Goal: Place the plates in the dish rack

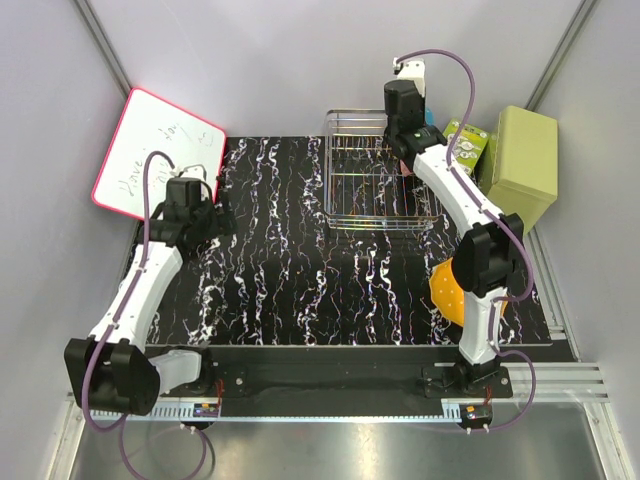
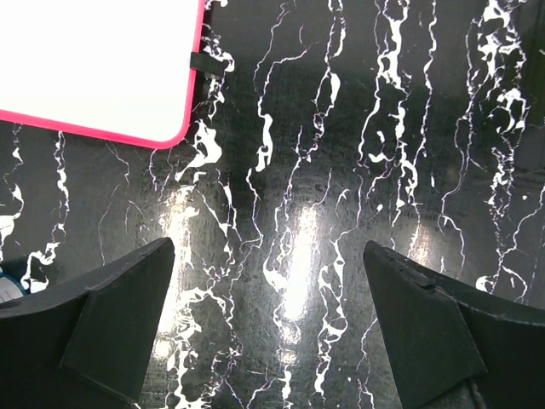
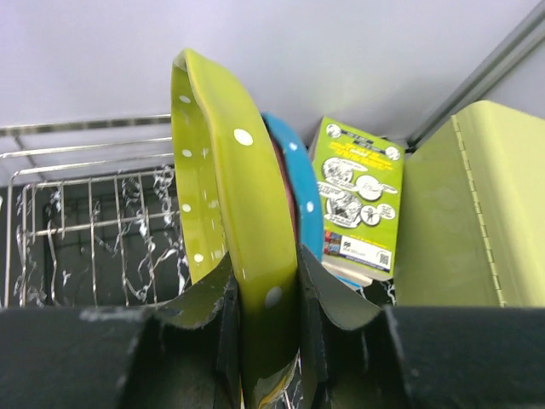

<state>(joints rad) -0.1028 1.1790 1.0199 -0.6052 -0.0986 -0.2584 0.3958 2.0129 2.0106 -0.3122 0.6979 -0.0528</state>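
Right pincer (image 3: pixel 266 294): clamped on the lower rim of the lime green plate (image 3: pixel 223 170), which stands upright on edge. Blue plate (image 3: pixel 303 204) directly behind it, mostly hidden. Dish rack (image 1: pixel 372 224) lies to the plate's left; cannot tell if the plate is inside it. Orange plate (image 1: pixel 447 288) flat on worktop (image 2: pixel 341 170), partly covered by the right arm. Left pincer (image 2: pixel 268 332): spread wide, holding nothing, above the worktop.
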